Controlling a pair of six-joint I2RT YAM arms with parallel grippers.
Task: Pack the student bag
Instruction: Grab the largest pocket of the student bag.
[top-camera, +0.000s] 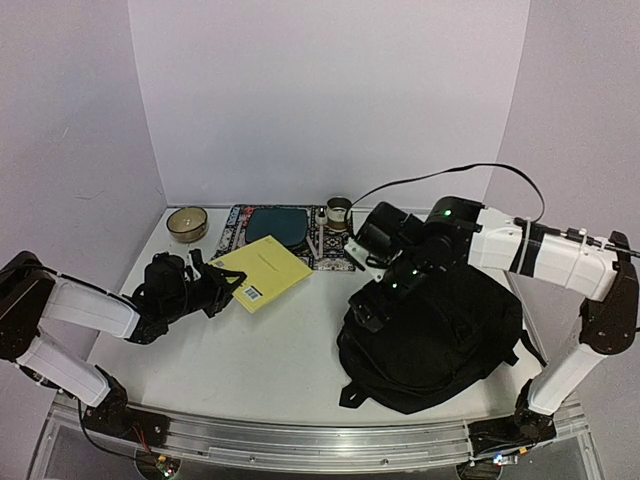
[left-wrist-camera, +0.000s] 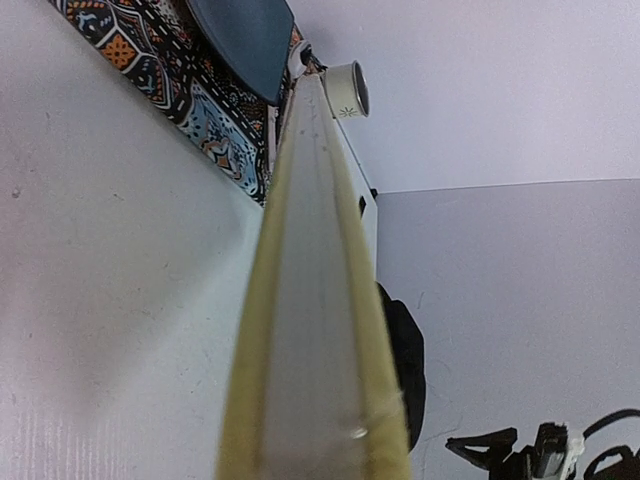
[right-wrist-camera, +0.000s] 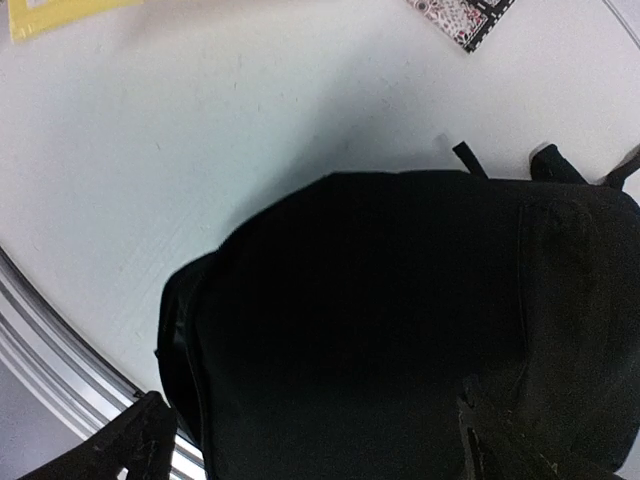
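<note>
The student bag (top-camera: 440, 340), a big soft black backpack, lies on the right half of the table and fills most of the right wrist view (right-wrist-camera: 400, 320). My right gripper (top-camera: 368, 305) hovers just over the bag's left end, open, its dark fingertips (right-wrist-camera: 140, 440) spread wide with nothing between them. A yellow notebook (top-camera: 262, 275) with a barcode label is lifted at a slant left of centre, and my left gripper (top-camera: 215, 287) is shut on its left corner. In the left wrist view the notebook (left-wrist-camera: 310, 300) runs edge-on up the middle and hides the fingers.
At the back stand a wooden bowl (top-camera: 187, 222), a patterned mat (top-camera: 232, 225) carrying a dark teal pad (top-camera: 277, 226), and a small cup (top-camera: 339, 210). White walls close the back and sides. A metal rail (top-camera: 300, 440) runs along the near edge.
</note>
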